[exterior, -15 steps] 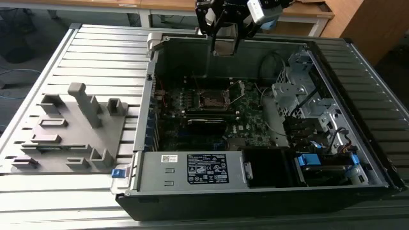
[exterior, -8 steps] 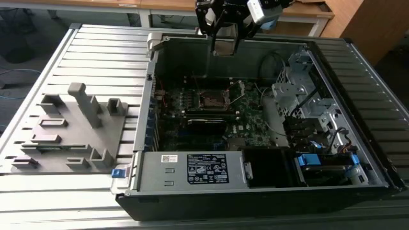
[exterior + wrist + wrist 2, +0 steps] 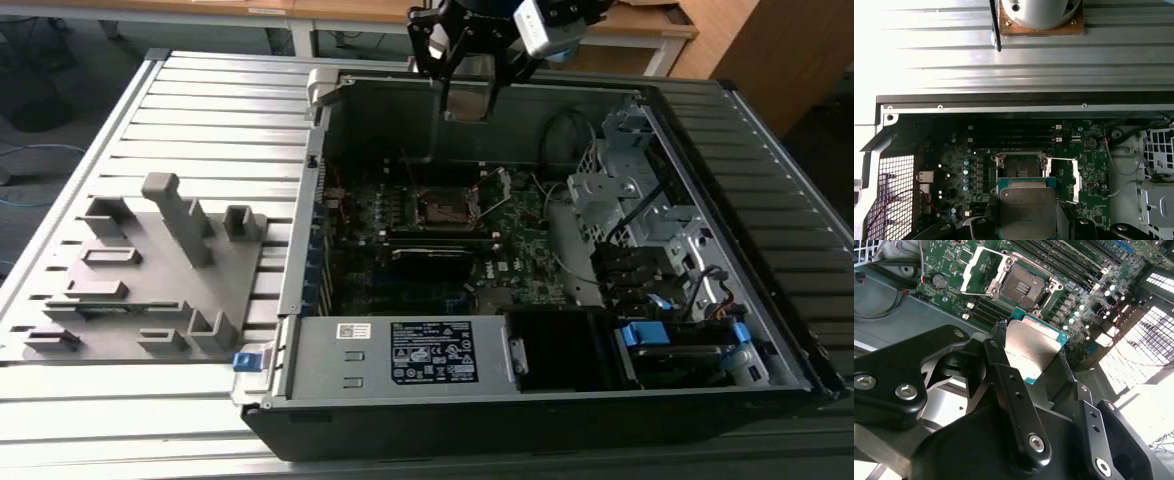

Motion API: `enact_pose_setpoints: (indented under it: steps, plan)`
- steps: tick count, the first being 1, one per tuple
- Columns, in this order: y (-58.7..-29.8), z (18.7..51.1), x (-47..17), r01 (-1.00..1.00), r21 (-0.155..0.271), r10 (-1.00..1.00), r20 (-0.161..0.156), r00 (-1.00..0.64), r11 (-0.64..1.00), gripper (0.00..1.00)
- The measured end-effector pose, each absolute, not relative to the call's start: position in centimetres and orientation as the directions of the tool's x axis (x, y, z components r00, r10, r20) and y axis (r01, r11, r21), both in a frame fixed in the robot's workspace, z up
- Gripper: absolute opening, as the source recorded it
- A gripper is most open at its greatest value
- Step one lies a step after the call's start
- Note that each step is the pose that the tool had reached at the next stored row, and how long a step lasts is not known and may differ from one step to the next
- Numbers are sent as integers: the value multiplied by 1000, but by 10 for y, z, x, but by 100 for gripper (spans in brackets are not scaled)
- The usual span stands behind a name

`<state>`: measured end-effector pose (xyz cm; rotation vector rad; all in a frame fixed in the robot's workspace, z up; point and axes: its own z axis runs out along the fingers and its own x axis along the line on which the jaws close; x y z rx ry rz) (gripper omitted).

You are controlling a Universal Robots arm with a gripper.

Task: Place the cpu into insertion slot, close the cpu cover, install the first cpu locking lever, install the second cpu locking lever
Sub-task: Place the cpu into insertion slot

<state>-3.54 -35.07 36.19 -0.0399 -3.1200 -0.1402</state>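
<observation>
The cpu is clamped by two opposite edges between the fingers of the gripper, which are closed only to the chip's width. The chip is held well above the insertion slot. The slot is left bare, with the cpu cover swung up and open at its side. In the first wrist view the chip's metal face is seen squared to the slot's frame but offset from it, so the slot is judged below and slightly ahead of the grip.
</observation>
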Motion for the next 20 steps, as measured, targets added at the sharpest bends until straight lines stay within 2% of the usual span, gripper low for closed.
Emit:
enact_pose_setpoints:
  steps: [20]
  plan:
    - [-351,358,-35,26,89,25,19,-1000,996,54]
